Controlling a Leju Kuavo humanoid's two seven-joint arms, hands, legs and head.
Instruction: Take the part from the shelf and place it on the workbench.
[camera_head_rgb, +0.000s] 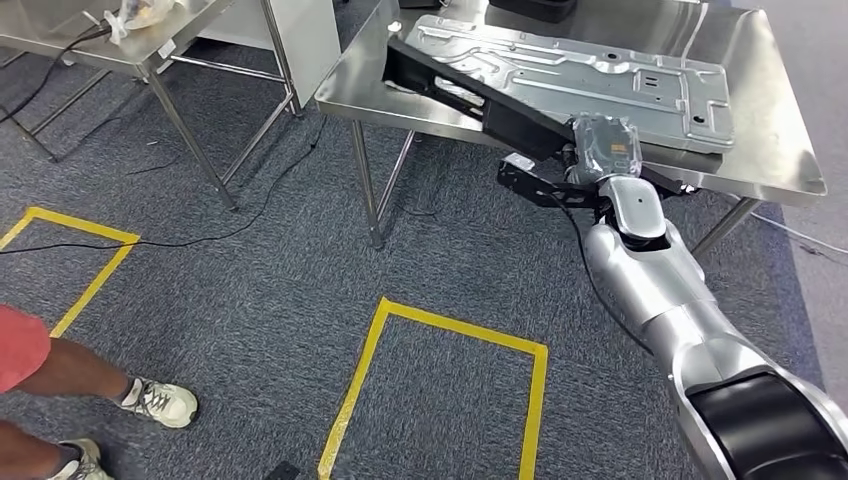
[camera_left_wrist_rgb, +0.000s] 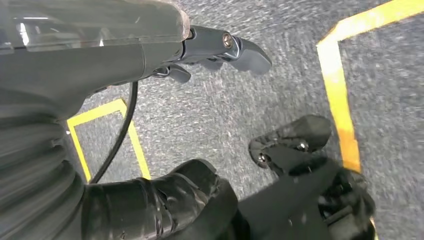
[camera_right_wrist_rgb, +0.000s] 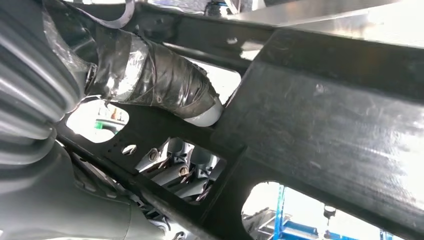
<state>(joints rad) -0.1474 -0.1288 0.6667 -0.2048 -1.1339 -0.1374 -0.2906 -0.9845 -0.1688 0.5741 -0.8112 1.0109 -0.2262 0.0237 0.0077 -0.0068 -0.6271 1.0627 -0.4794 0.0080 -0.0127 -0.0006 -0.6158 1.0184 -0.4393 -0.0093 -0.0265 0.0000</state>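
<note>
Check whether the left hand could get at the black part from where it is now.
Probably not. The left hand hangs over the carpet, fingers apart and holding nothing, while the black part lies tilted over the workbench edge on the robot's right, held by the right hand.

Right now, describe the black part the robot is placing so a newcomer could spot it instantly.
Find the steel workbench at upper right, with a ribbed silver sheet-metal panel lying on it. The black part lies slanted across that panel and over the bench's near edge, where the right robot hand grips it. It is the long flat matte-black frame with cut-out openings, unlike the shiny panel.
</note>
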